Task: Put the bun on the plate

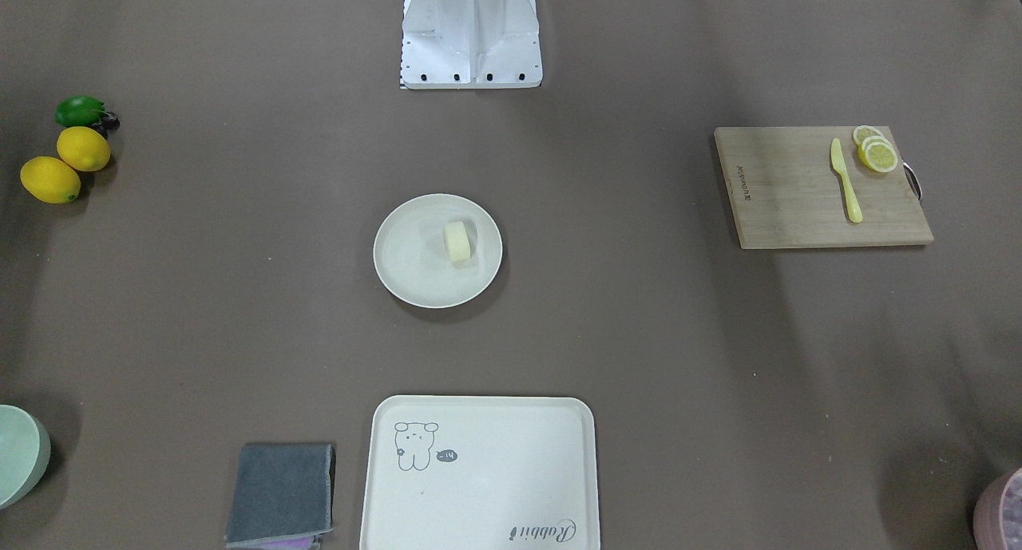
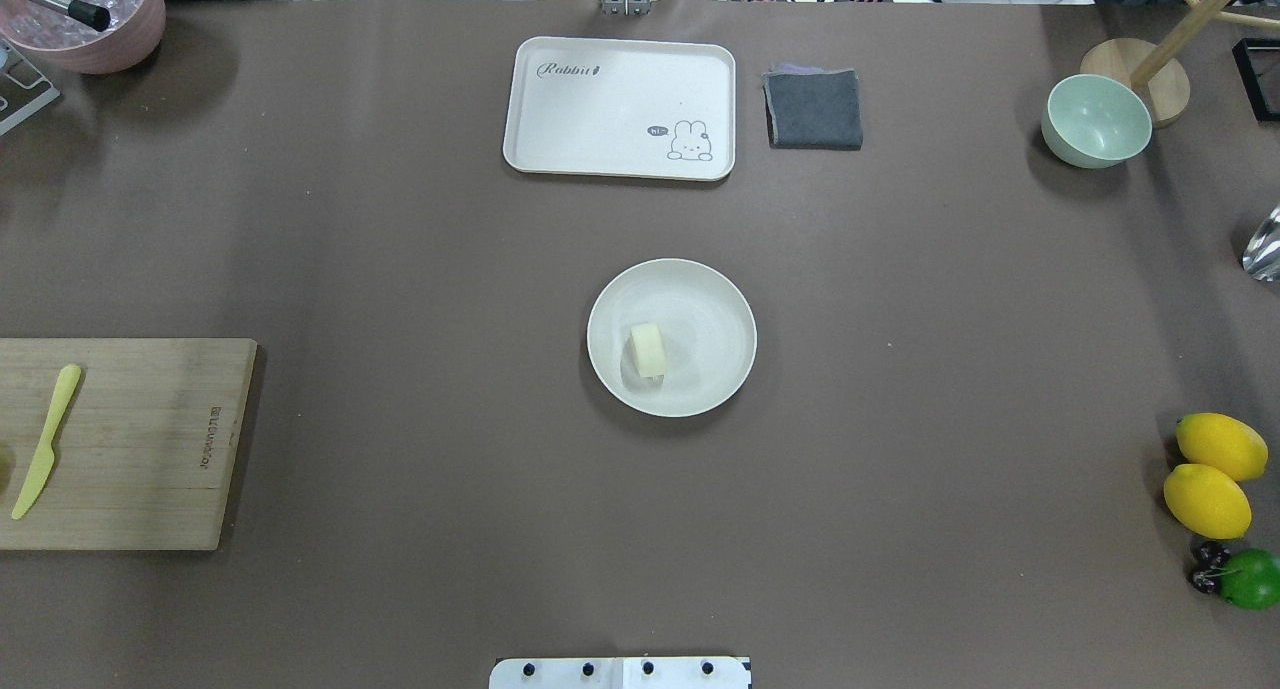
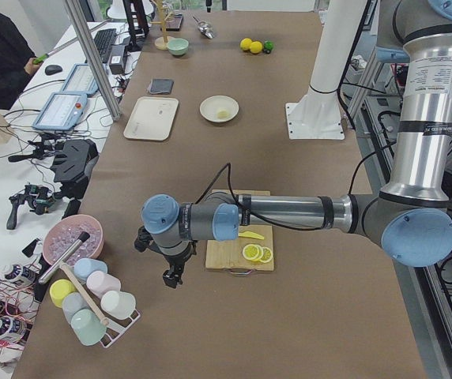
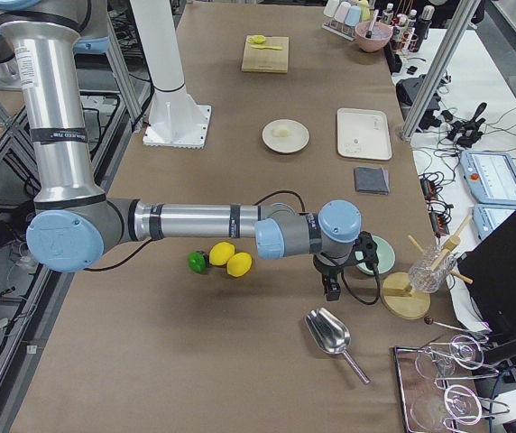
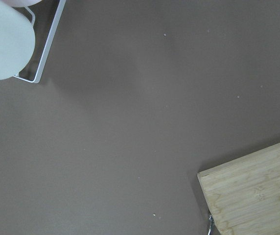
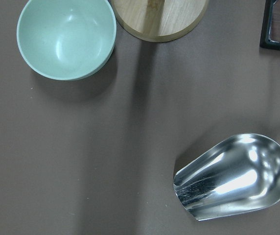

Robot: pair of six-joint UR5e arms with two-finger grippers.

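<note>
The round cream plate [image 1: 415, 256] [image 2: 705, 329] lies at the table's middle. On it rests the small pale bun [image 1: 458, 241] [image 2: 648, 350], a little off centre toward the robot's left. Neither gripper appears in the overhead or front views. My left gripper [image 3: 171, 276] hangs far from the plate, beyond the cutting board near the cup rack, and shows only in the exterior left view. My right gripper [image 4: 330, 289] hovers at the opposite table end near the green bowl, seen only in the exterior right view. Whether either is open or shut I cannot tell.
A rectangular rabbit-print tray [image 2: 620, 107] and a grey cloth [image 2: 813, 108] lie beyond the plate. A wooden cutting board [image 1: 822, 187] carries a yellow knife [image 1: 845, 180] and lemon slices [image 1: 877, 152]. A green bowl [image 2: 1095, 121], lemons [image 2: 1207, 499], a lime [image 2: 1252, 578] and a metal scoop [image 6: 235, 176] sit on the robot's right.
</note>
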